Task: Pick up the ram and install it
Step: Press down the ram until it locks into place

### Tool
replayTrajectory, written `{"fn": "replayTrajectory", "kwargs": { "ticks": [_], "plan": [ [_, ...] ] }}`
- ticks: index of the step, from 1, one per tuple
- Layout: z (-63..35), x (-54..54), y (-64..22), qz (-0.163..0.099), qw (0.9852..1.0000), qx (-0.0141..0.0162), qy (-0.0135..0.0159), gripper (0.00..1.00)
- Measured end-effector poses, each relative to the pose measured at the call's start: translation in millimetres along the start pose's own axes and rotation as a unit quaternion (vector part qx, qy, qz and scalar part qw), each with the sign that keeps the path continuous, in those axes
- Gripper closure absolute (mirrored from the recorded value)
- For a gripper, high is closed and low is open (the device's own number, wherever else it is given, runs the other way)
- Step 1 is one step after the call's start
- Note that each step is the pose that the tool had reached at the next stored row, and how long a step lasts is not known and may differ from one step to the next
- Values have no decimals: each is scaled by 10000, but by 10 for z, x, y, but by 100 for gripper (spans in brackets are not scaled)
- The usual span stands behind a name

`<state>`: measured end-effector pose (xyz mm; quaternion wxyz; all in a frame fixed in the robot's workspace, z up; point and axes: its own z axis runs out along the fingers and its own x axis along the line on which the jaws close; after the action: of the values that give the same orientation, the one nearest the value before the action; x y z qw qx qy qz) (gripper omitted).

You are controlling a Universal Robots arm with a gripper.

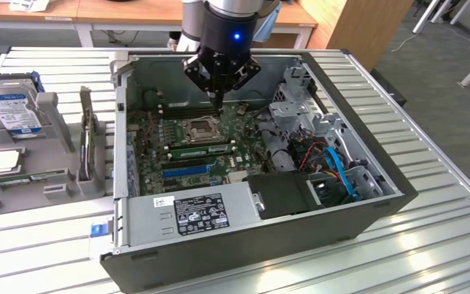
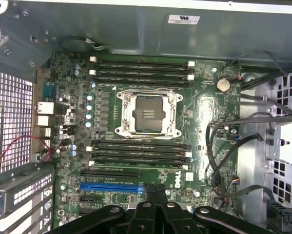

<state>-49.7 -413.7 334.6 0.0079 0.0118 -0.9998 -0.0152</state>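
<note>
Above the open computer case (image 1: 333,202), the gripper (image 1: 217,92) hangs over the motherboard (image 2: 204,112), jaws together, holding nothing; a ram (image 1: 198,147) sits slotted beside the processor socket (image 2: 148,113).

A computer-assembly lab or workshop: an opened computer case (image 1: 251,184) lies on a ribbed metal table (image 1: 431,245), a grey parts tray (image 1: 22,165) just beside it, wooden desks (image 1: 129,12) behind and grey carpet beyond.

Exterior view high, angled down, far; wrist view close, straight down; shared: motherboard (image 1: 198,144) (image 2: 150,131)
</note>
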Motion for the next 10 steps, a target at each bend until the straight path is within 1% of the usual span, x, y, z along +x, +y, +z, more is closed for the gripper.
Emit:
{"fn": "replayTrajectory", "kwargs": {
  "ticks": [1, 10],
  "plan": [
    [-1, -2, 0, 0, 10000, 1, 8, 90],
    [0, 6, 1, 3, 10000, 0, 8, 90]
  ]
}}
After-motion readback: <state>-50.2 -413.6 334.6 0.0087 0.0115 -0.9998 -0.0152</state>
